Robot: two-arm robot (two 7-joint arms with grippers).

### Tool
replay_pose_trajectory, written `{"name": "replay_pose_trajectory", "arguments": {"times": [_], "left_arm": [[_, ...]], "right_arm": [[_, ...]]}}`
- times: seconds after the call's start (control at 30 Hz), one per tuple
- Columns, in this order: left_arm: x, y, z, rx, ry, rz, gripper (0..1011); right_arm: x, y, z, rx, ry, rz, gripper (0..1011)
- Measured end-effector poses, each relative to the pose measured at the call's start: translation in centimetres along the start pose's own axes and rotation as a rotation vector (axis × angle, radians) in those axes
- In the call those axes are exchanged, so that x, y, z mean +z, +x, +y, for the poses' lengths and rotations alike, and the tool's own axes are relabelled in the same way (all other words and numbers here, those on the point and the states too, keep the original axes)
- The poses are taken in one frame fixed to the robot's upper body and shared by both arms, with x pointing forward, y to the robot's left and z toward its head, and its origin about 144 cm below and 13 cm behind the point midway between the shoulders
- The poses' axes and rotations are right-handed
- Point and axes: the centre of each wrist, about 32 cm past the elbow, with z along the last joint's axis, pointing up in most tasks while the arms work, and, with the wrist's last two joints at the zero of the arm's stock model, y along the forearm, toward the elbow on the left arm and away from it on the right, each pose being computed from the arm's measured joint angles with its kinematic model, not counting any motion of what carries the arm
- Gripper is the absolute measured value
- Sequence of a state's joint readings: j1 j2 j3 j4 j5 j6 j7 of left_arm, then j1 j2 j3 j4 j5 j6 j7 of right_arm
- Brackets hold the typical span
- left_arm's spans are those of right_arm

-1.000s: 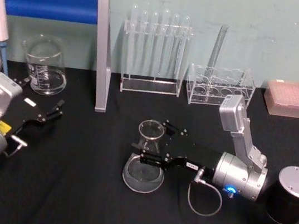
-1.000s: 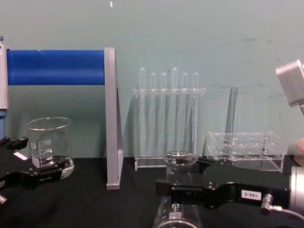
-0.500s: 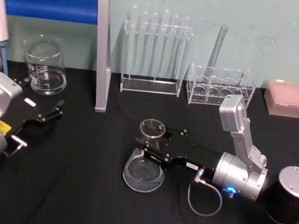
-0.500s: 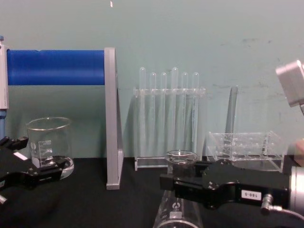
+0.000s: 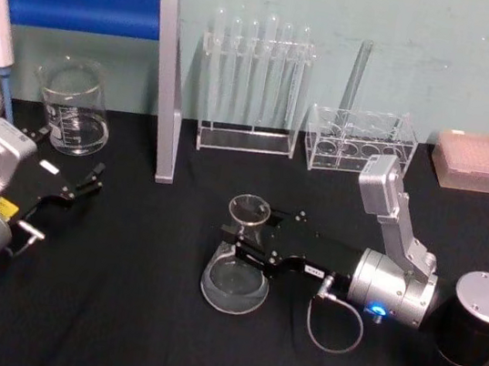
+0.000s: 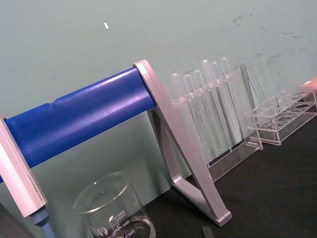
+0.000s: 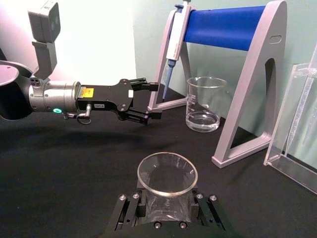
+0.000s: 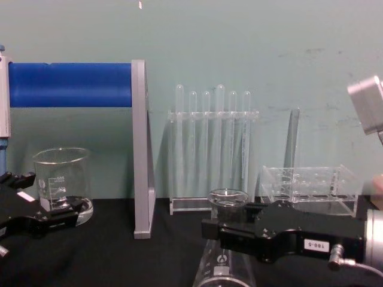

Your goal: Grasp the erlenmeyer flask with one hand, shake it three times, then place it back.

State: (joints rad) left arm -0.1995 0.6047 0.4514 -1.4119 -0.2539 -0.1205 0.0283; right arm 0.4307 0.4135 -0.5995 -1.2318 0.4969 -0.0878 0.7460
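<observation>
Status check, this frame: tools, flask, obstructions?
Right tool shut on erlenmeyer flask neck. Flask upright. Left tool open, parked left. Test tube rack well behind.

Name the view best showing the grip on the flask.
Right wrist view: right gripper shut on the erlenmeyer flask neck, under the rim. Head view shows it from above; chest view crops the base. Left gripper idles far left.

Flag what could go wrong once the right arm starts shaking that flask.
1. The right gripper clamps the erlenmeyer flask on its smooth, tapering glass neck below the flared rim. It may slip or swing in the jaws during shakes.
2. The test tube rack and grey stand stand behind the flask, so a wide stroke could strike them. The left gripper, parked open at the left, looks out of the way.
</observation>
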Motion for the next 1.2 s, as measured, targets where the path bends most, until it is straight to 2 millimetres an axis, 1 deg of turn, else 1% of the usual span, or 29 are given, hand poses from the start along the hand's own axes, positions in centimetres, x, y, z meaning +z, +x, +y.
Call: {"name": "replay_pose_trajectory", "arguments": {"times": [0.17,0.33,0.47,0.6,0.83,1.03,1.2], "left_arm": [[0.0,0.0,0.0,0.0,0.0,0.0,1001],[0.0,0.0,0.0,0.0,0.0,0.0,1001],[0.0,0.0,0.0,0.0,0.0,0.0,1001],[0.0,0.0,0.0,0.0,0.0,0.0,1001],[0.0,0.0,0.0,0.0,0.0,0.0,1001],[0.0,0.0,0.0,0.0,0.0,0.0,1001],[0.0,0.0,0.0,0.0,0.0,0.0,1001]], "right_arm": [[0.2,-0.1,-0.1,-0.013,0.001,-0.007,450],[1.0,-0.7,-0.2,-0.083,0.03,0.001,450],[2.2,-1.4,-0.4,-0.177,0.068,0.012,450],[3.7,-2.8,-0.5,-0.319,0.118,0.017,450],[5.3,-4.5,-0.6,-0.505,0.16,0.0,450],[5.8,-5.5,-1.1,-0.657,0.145,-0.015,450],[5.9,-5.8,-1.6,-0.758,0.124,-0.026,450]]}}
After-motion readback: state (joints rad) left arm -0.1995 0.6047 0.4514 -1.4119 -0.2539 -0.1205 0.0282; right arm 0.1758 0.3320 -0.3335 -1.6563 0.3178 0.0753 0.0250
